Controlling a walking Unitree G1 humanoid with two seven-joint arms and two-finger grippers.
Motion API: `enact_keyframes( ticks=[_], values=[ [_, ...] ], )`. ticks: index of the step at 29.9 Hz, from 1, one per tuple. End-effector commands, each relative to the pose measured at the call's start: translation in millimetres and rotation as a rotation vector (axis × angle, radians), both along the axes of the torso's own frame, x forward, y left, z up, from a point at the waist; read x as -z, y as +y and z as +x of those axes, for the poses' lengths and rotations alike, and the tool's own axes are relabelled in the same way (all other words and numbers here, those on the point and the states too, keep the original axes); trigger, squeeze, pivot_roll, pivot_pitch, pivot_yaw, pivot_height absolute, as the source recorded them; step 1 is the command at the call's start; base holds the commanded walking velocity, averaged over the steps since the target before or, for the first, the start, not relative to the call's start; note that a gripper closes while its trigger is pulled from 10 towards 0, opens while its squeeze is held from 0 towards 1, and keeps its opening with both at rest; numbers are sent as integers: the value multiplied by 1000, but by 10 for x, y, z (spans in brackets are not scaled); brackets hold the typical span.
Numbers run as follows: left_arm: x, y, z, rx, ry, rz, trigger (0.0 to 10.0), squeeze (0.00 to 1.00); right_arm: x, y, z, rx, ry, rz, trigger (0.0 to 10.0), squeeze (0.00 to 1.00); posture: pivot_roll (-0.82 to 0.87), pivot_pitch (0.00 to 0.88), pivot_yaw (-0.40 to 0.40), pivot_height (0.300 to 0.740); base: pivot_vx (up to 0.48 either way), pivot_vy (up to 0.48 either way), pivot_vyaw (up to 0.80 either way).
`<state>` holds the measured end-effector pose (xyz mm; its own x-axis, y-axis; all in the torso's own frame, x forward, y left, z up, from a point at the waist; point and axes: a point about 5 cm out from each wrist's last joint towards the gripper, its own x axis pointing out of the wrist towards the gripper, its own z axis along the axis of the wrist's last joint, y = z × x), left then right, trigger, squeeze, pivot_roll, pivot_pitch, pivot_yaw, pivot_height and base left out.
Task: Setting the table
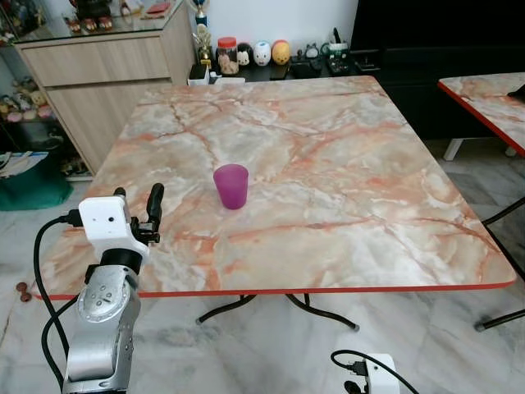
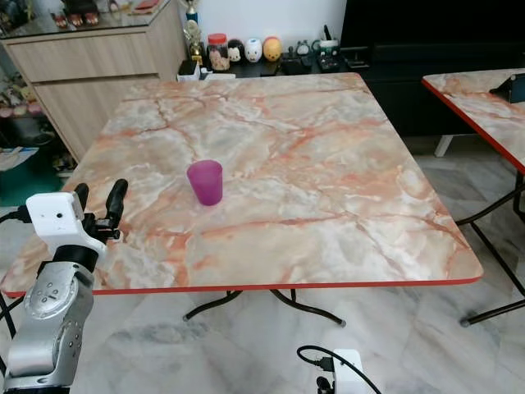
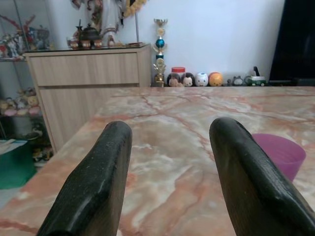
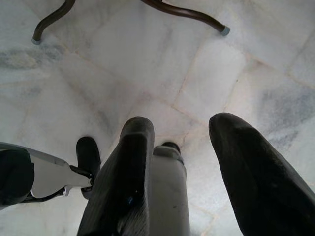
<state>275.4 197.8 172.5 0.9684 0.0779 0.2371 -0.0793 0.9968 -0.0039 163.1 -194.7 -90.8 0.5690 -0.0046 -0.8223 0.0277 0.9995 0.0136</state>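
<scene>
Purple cup (image 1: 230,185): upright on the marble table (image 1: 344,164), left of centre, nothing near it.
Handling: looks light, rigid plastic, likely slick; take it across the mid-wall.
Left gripper (image 1: 138,210): over the table's near-left edge, fingers apart, empty; cup just beyond.
Right gripper (image 4: 179,162): idle, aimed at floor, spread, empty.
Obstacles: none; jars (image 1: 226,55) on far shelf.

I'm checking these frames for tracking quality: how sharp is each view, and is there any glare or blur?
Left eye view: sharp and evenly lit, the purple cup crisp on the marble table, with mild sheen. Left wrist view: background sharp, the left tool close and soft-edged. Right wrist view: the right tool dark and slightly blurred over the pale floor.
</scene>
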Motion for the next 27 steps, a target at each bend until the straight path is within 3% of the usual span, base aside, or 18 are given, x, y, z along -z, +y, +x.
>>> enact_keyframes(
  ticks=[1, 17, 27],
  values=[
    [-24, 0, -1, 9, -1, 7, 10000, 0, 6, 18, -7, -9, 7, 0, 10000, 0, -17, 0, 45, 707, 0, 0, 0],
    [-14, -38, -2, 42, 9, 13, 10000, 0, 12, 14, -17, 6, 15, -2, 10000, 0, -16, 0, 48, 707, 0, 0, 0],
    [-12, -54, -2, 56, 11, 11, 10000, 0, 14, 13, -19, -13, 20, -12, 10000, 0, -14, 0, 48, 707, 0, 0, -259]
  ],
)
